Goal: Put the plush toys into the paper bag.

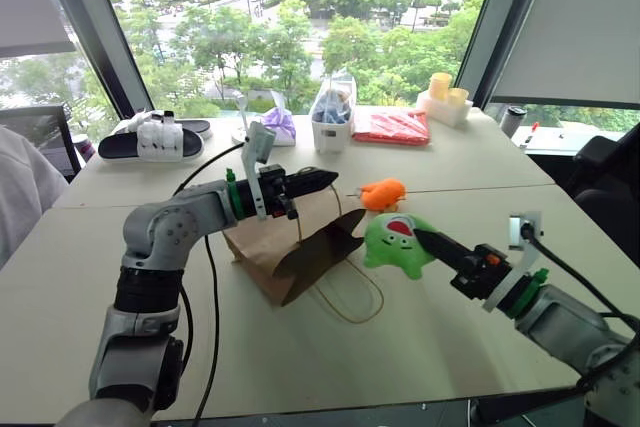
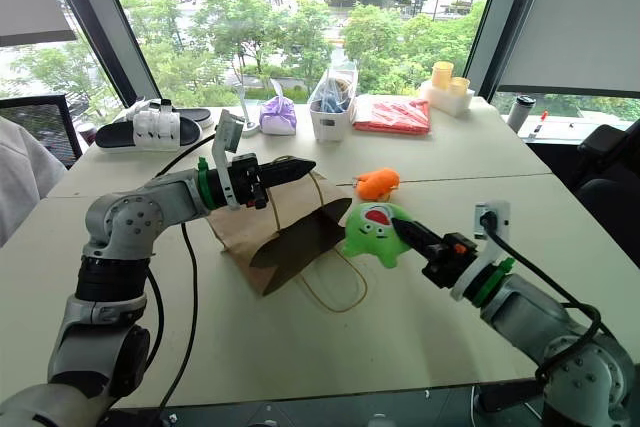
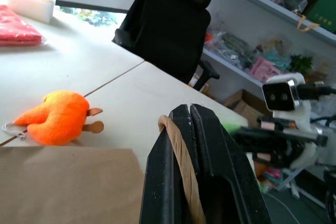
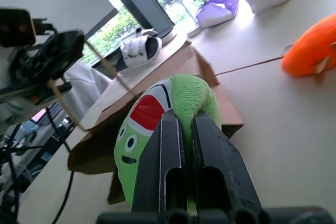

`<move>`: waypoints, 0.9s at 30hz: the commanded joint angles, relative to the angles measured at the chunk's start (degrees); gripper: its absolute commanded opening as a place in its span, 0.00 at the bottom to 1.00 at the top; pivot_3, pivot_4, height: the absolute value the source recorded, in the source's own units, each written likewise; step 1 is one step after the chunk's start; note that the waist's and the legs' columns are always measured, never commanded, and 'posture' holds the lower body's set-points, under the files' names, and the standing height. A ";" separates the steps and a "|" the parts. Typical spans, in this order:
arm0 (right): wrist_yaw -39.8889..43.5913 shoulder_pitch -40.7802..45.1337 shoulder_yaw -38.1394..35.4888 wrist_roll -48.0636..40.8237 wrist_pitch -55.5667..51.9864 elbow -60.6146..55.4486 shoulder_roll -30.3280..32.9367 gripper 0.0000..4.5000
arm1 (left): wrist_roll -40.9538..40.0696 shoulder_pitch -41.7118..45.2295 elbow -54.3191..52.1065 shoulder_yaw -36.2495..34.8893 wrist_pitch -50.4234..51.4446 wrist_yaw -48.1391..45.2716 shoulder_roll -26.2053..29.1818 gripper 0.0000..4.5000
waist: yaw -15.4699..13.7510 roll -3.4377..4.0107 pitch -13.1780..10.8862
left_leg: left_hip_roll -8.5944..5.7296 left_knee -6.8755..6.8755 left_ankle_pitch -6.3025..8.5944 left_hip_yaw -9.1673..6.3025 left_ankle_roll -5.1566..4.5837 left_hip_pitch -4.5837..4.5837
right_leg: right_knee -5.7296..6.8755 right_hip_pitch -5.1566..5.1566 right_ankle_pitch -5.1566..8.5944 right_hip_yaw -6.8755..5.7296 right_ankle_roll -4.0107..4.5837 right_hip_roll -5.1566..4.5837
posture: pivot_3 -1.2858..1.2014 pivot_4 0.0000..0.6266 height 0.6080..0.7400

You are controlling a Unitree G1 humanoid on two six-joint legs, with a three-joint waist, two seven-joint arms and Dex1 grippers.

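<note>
two grippers share the work: the left gripper [image 1: 325, 180] is clenched on the plain brown kraft paper bag's [image 1: 262, 242] beige twine handle [image 3: 181, 165], lifting its mouth open. the right gripper [image 1: 424, 238] pinches the bright green plush blob with a red-and-white mouth patch [image 1: 397, 243] beside that opening, likely for insertion. the fuzzy orange plush toy [image 1: 382, 193] waits on the table [image 1: 420, 337].

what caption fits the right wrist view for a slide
Right gripper shut on the green plush toy, held by the paper bag, with the orange plush toy lying on the table.

Two plush toys [image 1: 398, 243], one paper bag [image 1: 290, 247], two slippers [image 1: 152, 139].
</note>
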State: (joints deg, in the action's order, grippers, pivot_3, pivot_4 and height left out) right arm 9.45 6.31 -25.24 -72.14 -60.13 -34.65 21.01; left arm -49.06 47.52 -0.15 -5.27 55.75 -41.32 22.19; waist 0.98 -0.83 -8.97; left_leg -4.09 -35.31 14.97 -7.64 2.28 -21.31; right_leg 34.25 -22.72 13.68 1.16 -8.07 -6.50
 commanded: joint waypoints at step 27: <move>-4.11 22.32 30.52 31.53 10.60 21.85 -12.64 0.01 | -2.69 -1.33 -5.05 -2.73 0.09 7.79 -5.85 0.00 | -0.16 0.00 0.00 | -0.06 0.03 -0.06 0.00 0.08 -0.07 | 0.08 -0.14 -0.01 -0.02 0.00 0.02 | 0.52 0.24 1.00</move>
State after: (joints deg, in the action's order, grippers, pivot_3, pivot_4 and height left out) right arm 4.67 27.27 5.44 -41.59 -50.81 -11.60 8.84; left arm -51.72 45.17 -4.58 -6.43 57.38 -34.17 16.67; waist 0.82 -0.83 -8.97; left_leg -4.15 -35.29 14.91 -7.64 2.36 -21.39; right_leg 34.32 -22.87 13.67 1.13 -8.07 -6.48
